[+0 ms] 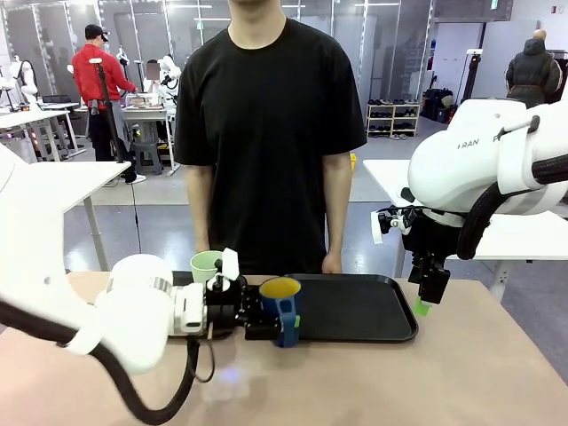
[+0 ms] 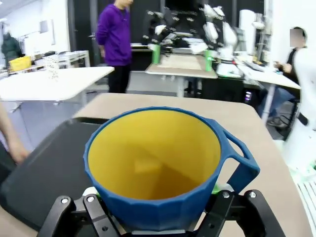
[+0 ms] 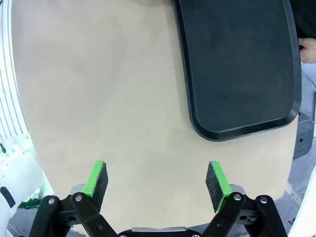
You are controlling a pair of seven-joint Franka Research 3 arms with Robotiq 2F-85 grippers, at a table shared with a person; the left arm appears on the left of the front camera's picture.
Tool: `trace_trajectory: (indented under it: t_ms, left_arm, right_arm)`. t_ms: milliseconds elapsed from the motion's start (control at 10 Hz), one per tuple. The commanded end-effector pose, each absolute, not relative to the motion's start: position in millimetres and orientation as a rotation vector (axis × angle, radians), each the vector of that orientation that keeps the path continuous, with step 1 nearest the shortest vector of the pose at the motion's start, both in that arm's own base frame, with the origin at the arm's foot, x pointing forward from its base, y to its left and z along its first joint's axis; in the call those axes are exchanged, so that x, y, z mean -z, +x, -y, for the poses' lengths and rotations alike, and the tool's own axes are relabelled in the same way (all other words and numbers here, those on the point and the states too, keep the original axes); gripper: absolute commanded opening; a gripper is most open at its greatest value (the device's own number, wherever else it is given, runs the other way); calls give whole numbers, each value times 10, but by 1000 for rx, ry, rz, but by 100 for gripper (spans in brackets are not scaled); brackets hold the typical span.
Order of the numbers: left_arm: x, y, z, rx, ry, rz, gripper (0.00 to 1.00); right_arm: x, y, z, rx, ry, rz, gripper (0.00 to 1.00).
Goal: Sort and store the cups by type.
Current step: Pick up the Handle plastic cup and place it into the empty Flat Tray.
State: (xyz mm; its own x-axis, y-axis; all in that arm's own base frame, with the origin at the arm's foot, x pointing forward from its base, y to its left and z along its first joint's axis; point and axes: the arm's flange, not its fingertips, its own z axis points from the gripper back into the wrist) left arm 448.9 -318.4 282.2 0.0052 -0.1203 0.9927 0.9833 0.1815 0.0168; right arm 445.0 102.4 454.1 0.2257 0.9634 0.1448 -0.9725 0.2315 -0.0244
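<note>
My left gripper [image 1: 264,312] is shut on the dark blue mug [image 1: 280,306], which it holds upright above the table, just in front of the black tray [image 1: 355,306]. In the left wrist view the mug [image 2: 158,168] shows its yellow inside and its handle to the right, with my black fingers [image 2: 229,205] around its base. The pale mint-green tumbler [image 1: 206,264] stands upright just behind my left wrist, partly hidden by it. My right gripper [image 1: 422,300] hangs open just to the right of the tray. In its own view the right gripper [image 3: 157,178] holds nothing above bare table.
A person in a black shirt [image 1: 266,115] stands at the far side, hands down by the table's edge. The tray [image 3: 237,64] has nothing in it. Bare tan tabletop [image 1: 444,373] lies in front of the tray and to its right.
</note>
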Motion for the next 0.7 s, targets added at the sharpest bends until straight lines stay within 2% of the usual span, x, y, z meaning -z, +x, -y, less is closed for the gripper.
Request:
trace_trajectory:
  t_ms: [0,600]
  left_arm:
    - [-2391,4352,3509,1124,-848,1292,73]
    - [-2328,4652,4208,1078,-688,1339,73]
  right_arm:
    - [-4553,4449,-1007,-1338,67,143,100]
    - [-4553,4449,-1007,-1338,67,143,100]
